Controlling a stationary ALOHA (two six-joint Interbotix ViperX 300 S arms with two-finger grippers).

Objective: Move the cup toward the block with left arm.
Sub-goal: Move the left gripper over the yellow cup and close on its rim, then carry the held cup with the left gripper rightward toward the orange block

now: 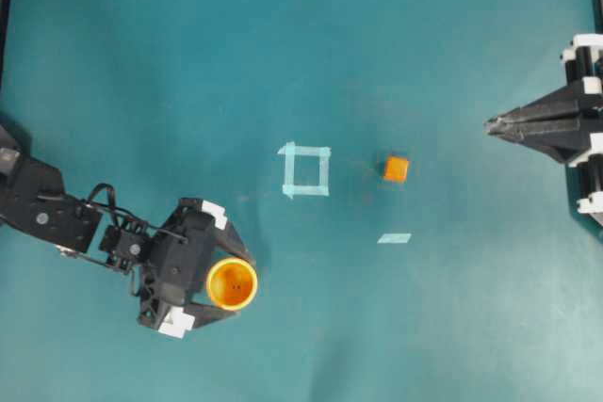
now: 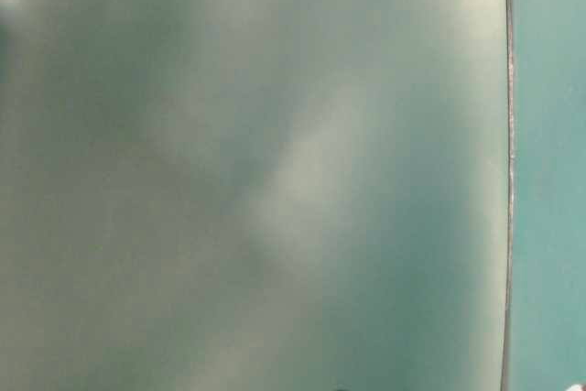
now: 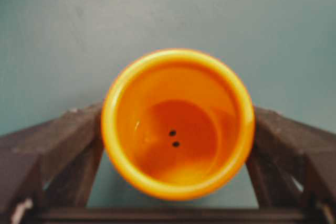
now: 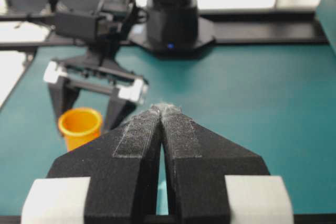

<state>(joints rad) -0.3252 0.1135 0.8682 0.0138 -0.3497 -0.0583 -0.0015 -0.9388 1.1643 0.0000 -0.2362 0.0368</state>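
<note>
The yellow-orange cup stands upright at the lower left of the teal table, between the two fingers of my left gripper. That gripper is open, one finger on each side of the cup's wall. In the left wrist view the cup fills the middle, and its rim hides the tips of the left gripper. The small orange block lies well to the right and farther back. My right gripper is shut at the right edge, holding nothing. The right wrist view shows the cup beyond the right gripper.
A pale blue tape square is stuck on the table between the cup and the block. A short tape strip lies just in front of the block. The table-level view is a blur with nothing to make out.
</note>
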